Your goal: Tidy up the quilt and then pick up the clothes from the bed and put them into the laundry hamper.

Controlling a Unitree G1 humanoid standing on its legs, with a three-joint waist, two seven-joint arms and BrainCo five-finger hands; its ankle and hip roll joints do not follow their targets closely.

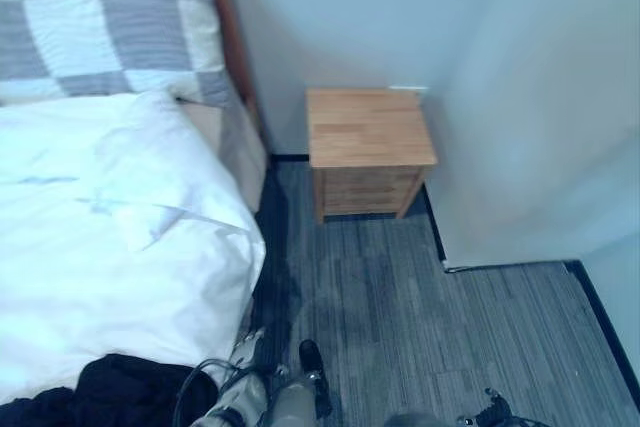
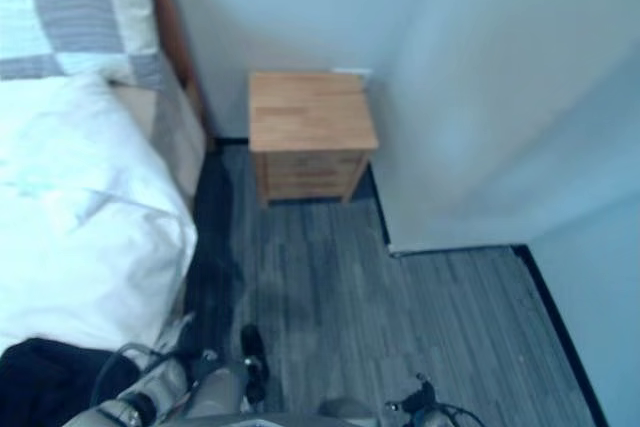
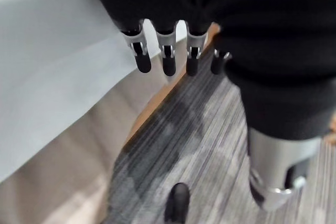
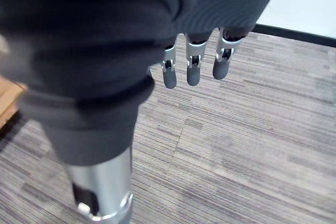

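Left eye view: grey carpet floor point(image 1: 420, 307), ribbed in fine streaks, across the lower right, bounded by pale smooth walls point(image 1: 400, 17) with a dark skirting strip. Bed point(image 1: 225, 137) along the robot's left, wooden frame edge running up beside the wall. White quilt point(image 1: 100, 227) over most of the mattress, soft and puffy, rumpled into creases and a folded flap at its corner by the pillow, edge drooping over the bed's side. Checked pillow point(image 1: 110, 27) at the head, grey and cream squares, touching the quilt's far edge. Black clothes point(image 1: 110, 392) bunched in a dark, soft heap on the quilt's near corner, at the lower left of the view. Small wooden nightstand point(image 1: 368, 147), boxy, light grain, flat top, drawer fronts below, standing in the corner just beside the bed and against the wall.

Left hand point(image 3: 165, 51) in its wrist view: fingers straight and relaxed, dark tips hanging over the carpet near the bed's side, holding nothing. Right hand point(image 4: 194, 61) in its wrist view: fingers likewise straight, loose, over bare carpet, nothing in them.
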